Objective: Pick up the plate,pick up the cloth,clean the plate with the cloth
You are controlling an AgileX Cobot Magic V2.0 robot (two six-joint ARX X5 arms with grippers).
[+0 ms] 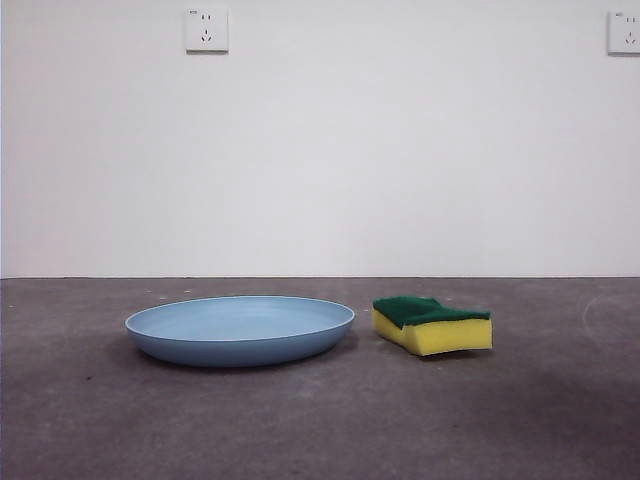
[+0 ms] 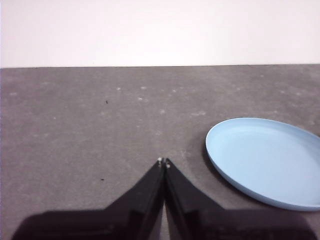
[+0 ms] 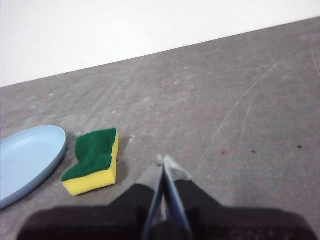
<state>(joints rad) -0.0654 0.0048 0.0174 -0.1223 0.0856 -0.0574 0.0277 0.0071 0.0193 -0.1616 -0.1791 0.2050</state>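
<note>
The light-blue plate [image 1: 240, 328] lies flat on the grey table, left of centre in the front view. Just to its right sits the cloth [image 1: 432, 324], a yellow sponge block with its green scouring layer facing up. My left gripper [image 2: 163, 162] is shut with nothing in it, hovering over bare table a short way from the plate [image 2: 265, 160]. My right gripper [image 3: 163, 160] is also shut and empty, a little apart from the cloth [image 3: 94, 161], with the plate [image 3: 27, 162] beyond the cloth. Neither gripper shows in the front view.
A white wall stands behind the table, with power sockets [image 1: 206, 30] high up. The grey tabletop [image 1: 320, 420] stretches in front of and around both objects.
</note>
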